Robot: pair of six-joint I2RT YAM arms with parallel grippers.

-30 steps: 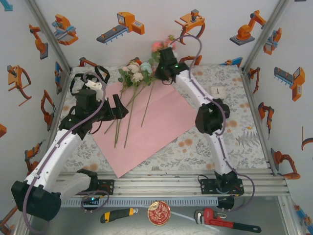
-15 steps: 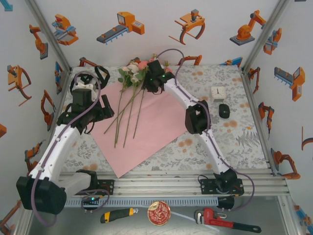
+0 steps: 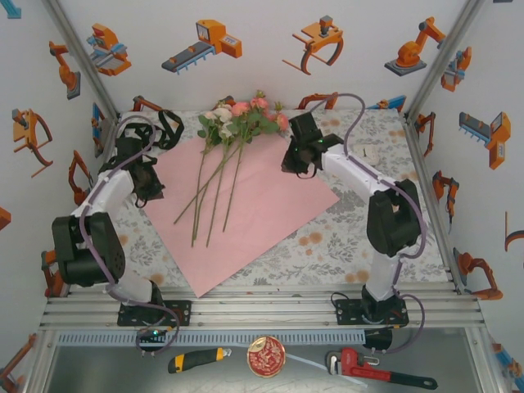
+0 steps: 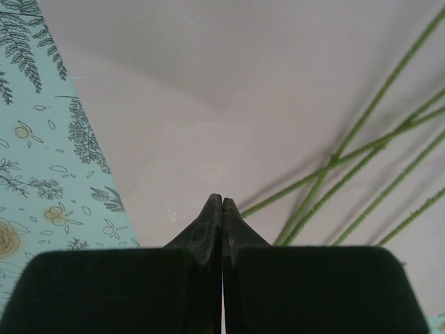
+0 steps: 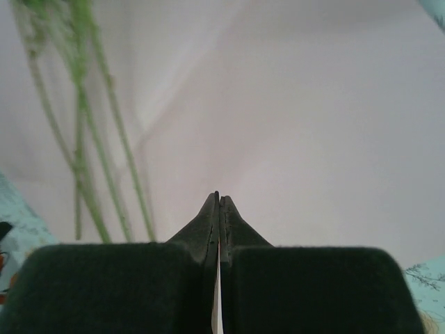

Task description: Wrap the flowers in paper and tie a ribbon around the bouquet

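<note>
The paper (image 3: 270, 205) lies flat on the table, pink side up. The flowers (image 3: 241, 115) lie across it, pink and white blooms at the back edge, long stems (image 3: 214, 192) running toward the front. My left gripper (image 3: 152, 190) is shut and holds nothing, low over the paper's left edge (image 4: 174, 139); green stems (image 4: 361, 132) cross to the right of its fingertips (image 4: 222, 200). My right gripper (image 3: 293, 170) is shut and holds nothing, over the paper (image 5: 313, 104) right of the stems (image 5: 90, 139), tips (image 5: 219, 197) together. The black ribbon (image 3: 170, 124) sits looped at the back left.
A floral tablecloth (image 3: 393, 246) covers the table. A small white clock (image 3: 366, 153) stands at the back right, partly behind the right arm. Below the front rail lie a utility knife (image 3: 199, 358), a red tin (image 3: 266, 356) and a pipe wrench (image 3: 377, 372).
The right gripper lowered the flowers onto the paper, let go and drew back to the right. The left gripper pulled away from the stems to the paper's left edge.
</note>
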